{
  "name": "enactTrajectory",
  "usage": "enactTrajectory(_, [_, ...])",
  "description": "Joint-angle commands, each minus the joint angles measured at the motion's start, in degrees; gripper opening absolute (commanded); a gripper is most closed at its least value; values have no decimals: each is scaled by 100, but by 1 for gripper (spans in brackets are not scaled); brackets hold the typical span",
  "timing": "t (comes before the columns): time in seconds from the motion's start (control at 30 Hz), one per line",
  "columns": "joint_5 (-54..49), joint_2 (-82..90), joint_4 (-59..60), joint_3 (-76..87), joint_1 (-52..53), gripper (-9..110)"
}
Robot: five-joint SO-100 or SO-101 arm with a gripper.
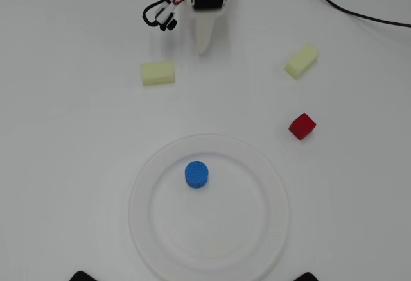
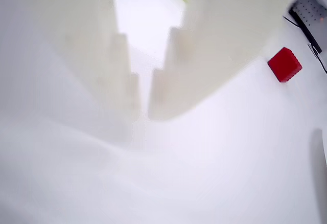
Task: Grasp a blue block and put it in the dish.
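While the claw (image 1: 203,49) sits at the far edge of the white worktop (image 1: 64,140) in the overhead view, its pale tip pointing down toward the dish (image 1: 151,229), the blue block (image 1: 196,174) stands upright inside that dish, well apart from the claw and almost straight below it in the picture. The block rests on the dish's flat floor, a little above and left of centre, clear of the ribbed rim, and it is the only thing the dish holds. The claw grips nothing: the wrist view shows its two stepped fingers (image 2: 120,75) drawn close with only a narrow slit of worktop between them. A pale yellow block (image 1: 158,72) lies just to the claw's lower left on the bare worktop, and a second yellow block (image 1: 302,60) lies off to its right, both outside the dish. A red cube (image 1: 302,126) sits below that second block, near the dish's upper right rim but not touching it; the wrist view catches the cube at its right side.
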Motion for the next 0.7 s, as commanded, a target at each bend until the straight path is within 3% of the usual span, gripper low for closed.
enactTrajectory(0.0, [-97, 993, 475, 510, 0, 0])
enactTrajectory(0.67, [-35, 993, 483, 510, -9, 0])
